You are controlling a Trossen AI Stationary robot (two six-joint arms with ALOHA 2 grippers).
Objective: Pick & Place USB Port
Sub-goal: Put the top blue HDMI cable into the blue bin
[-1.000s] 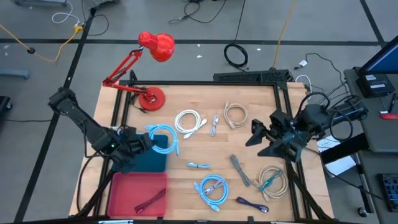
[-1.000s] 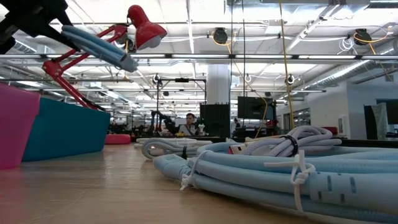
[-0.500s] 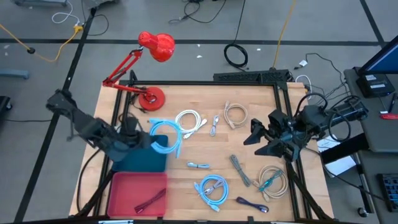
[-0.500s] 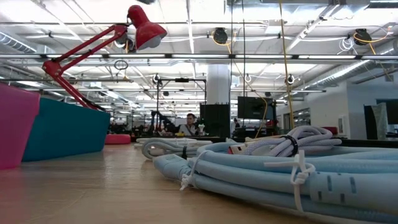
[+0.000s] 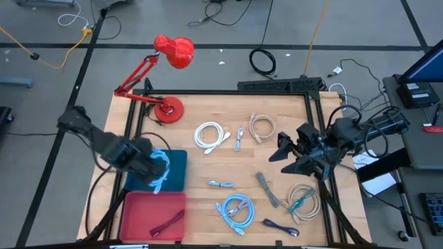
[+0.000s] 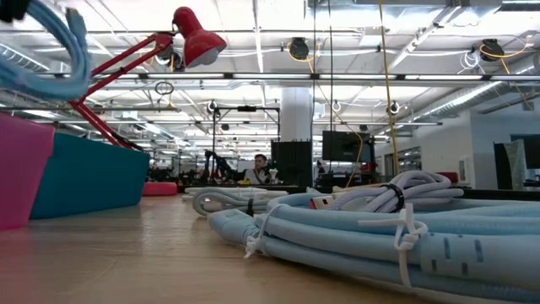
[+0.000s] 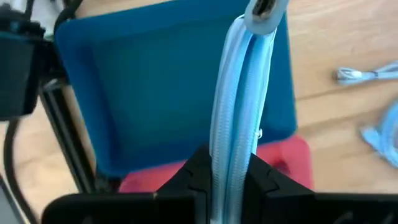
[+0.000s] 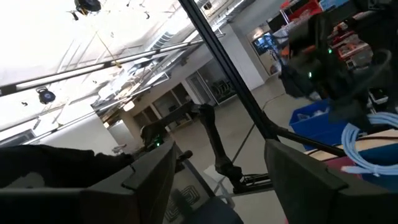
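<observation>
Right now the light-blue cable (image 7: 235, 106) hangs over the blue bin (image 5: 176, 169), pinched in my left claw (image 5: 154, 168); a red bin (image 5: 149, 211) lies just beside the blue one on the worktop (image 5: 228, 162); my right claw (image 5: 289, 156), fingers spread and holding nothing, hovers above the worktop's right side.

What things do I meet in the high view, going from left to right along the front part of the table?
Red bin with a dark cable inside → light blue cable coil → dark blue cable → beige cable coil.
</observation>
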